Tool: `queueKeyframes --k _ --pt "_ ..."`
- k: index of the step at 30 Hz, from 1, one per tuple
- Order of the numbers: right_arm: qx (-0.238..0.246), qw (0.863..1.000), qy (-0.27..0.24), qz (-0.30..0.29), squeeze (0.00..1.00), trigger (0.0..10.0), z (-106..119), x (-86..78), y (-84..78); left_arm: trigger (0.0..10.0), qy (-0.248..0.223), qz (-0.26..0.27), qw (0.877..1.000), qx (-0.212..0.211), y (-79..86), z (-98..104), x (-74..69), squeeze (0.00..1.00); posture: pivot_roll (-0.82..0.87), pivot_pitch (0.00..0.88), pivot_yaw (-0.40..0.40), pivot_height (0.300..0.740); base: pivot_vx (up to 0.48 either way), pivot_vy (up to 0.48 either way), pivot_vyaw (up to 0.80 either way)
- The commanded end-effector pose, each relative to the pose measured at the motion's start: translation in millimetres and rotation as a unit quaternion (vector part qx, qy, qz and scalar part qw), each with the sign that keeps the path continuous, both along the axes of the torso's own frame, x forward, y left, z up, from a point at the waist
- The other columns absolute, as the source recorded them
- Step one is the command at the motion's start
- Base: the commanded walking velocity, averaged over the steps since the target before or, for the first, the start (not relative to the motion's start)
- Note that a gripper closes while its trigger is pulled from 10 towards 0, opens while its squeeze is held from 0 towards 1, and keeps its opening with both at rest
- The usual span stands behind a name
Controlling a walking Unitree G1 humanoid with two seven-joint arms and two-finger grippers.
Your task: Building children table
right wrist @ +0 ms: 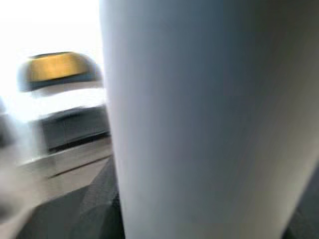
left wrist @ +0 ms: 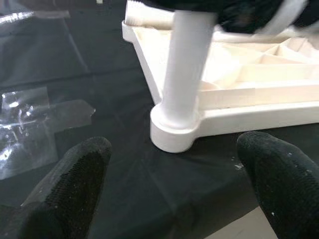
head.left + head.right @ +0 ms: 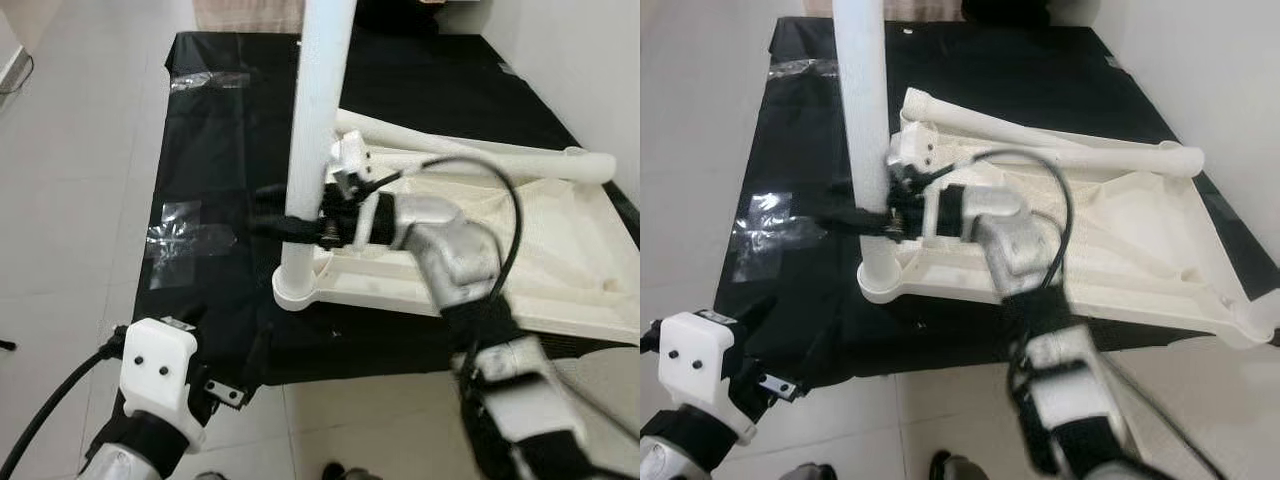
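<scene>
Left eye view: white table leg (image 3: 318, 120), upright, its foot seated in the near-left corner socket of the upturned white table top (image 3: 560, 270), which lies underside up on a black sheet (image 3: 230, 150) spread over a work table on the pale tiled floor (image 3: 80, 160). Two further white legs (image 3: 500, 160) lie flat across the far part of the table top, one ending near its right edge. Right gripper (image 3: 290, 228) reaches in from the right, its black fingers closed around the upright leg low on the shaft, just above the socket; right wrist view shows the leg's pale surface very close to the lens. Left gripper (image 2: 172, 191) sits low at the near-left, over the sheet's near edge, fingers spread wide and holding nothing; left wrist view looks between the two black fingertips (image 2: 75, 174) toward the socket. Clear tape patches (image 3: 185, 235) stuck on the sheet, left of the leg.
</scene>
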State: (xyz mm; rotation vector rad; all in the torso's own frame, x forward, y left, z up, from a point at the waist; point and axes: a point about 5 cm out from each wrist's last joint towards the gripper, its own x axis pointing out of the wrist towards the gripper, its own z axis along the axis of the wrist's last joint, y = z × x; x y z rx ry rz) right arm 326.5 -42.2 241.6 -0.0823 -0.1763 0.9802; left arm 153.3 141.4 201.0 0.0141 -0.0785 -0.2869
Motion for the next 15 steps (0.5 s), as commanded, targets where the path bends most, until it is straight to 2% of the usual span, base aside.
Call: queueKeyframes --k 1,4,5,6,10,11,12,13,14,15 --pt "-0.062 0.977 0.068 -0.191 0.00 0.0 -49.3 -17.5 -6.8 10.0 0.009 -0.004 1.000 0.001 1.1 -2.7 0.9 0.00 0.11 0.216 -0.094 0.740 0.000 0.000 0.00" --pt "-0.061 0.978 0.068 -0.187 0.00 0.0 -50.8 -24.5 -0.8 10.0 0.010 -0.005 1.000 0.000 1.5 -3.2 2.0 0.00 0.10 0.209 -0.089 0.740 0.000 0.000 0.00" --pt "-0.049 0.981 0.063 -0.176 0.00 0.0 -46.8 -25.3 9.5 10.0 0.008 -0.009 1.000 -0.001 0.0 -3.3 4.0 0.00 0.10 0.187 -0.078 0.740 0.000 0.000 0.00" --pt "-0.037 0.984 0.058 -0.163 0.00 0.0 -41.6 -24.1 18.8 10.0 0.006 -0.013 1.000 -0.003 -1.3 -3.3 6.1 0.00 0.10 0.182 -0.080 0.740 0.000 0.000 0.00" --pt "-0.018 0.988 0.048 -0.145 0.00 0.0 -33.0 -16.2 28.8 10.0 0.001 -0.016 1.000 -0.005 -2.9 -2.5 9.8 0.00 0.10 0.167 -0.081 0.740 0.000 0.000 0.00" --pt "-0.014 0.989 0.045 -0.143 0.00 4.6 -31.2 -13.0 29.5 10.0 -0.002 -0.015 1.000 -0.005 -2.8 -1.9 11.2 0.00 0.11 0.163 -0.085 0.740 0.000 0.000 0.00" --pt "-0.014 0.989 0.045 -0.143 0.00 4.6 -31.2 -13.0 29.5 10.0 -0.002 -0.015 1.000 -0.005 -2.8 -1.9 11.2 0.00 0.11 0.163 -0.085 0.740 0.000 0.000 0.00" --pt "0.000 0.989 0.040 -0.143 0.59 10.0 -27.7 -9.8 27.9 10.0 -0.006 -0.009 1.000 -0.004 -0.9 -0.6 12.6 0.00 0.12 0.158 -0.086 0.740 0.000 0.000 0.00" --pt "0.000 0.989 0.040 -0.143 0.59 10.0 -27.7 -9.8 27.9 10.0 -0.006 -0.009 1.000 -0.004 -0.9 -0.6 12.6 0.00 0.12 0.158 -0.086 0.740 0.000 0.000 0.00" --pt "0.018 0.989 0.041 -0.144 1.00 10.0 -25.1 -7.7 25.7 10.0 -0.009 -0.004 1.000 -0.004 1.0 0.4 13.6 0.00 0.12 0.158 -0.086 0.740 0.000 0.000 0.00"
